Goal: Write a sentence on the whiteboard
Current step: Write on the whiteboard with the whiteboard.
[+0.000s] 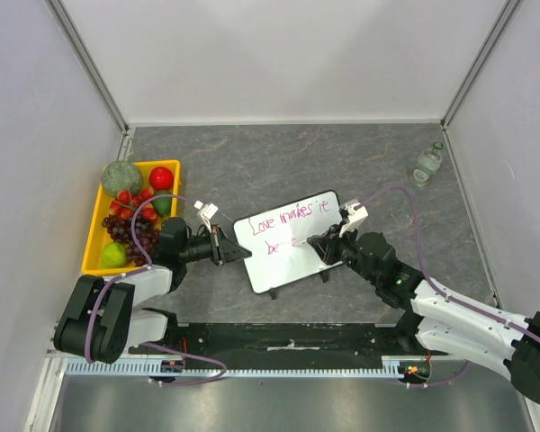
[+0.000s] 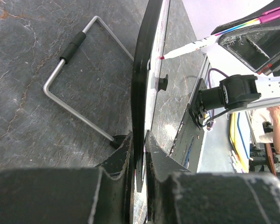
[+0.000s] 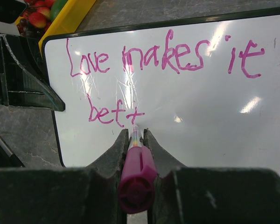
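The whiteboard [image 1: 292,243] sits mid-way across the bench [image 1: 252,153], our left fingers [image 2: 119,154] clamped on its left edge, right fingers [image 3: 113,156] clamped on the pink marker [image 3: 136,172], tip at the sentence [image 3: 163,53].

The left gripper [image 2: 139,140] clamps the left edge of the whiteboard [image 2: 142,70], which is seen edge-on and stands upright on the grey stone table [image 2: 28,93]. Its bent wire stand [image 2: 70,46] with a black sleeve reaches out to the left. From the right, the right gripper [image 2: 245,30] holds a marker [image 2: 200,45] with its pink tip at the board's face.
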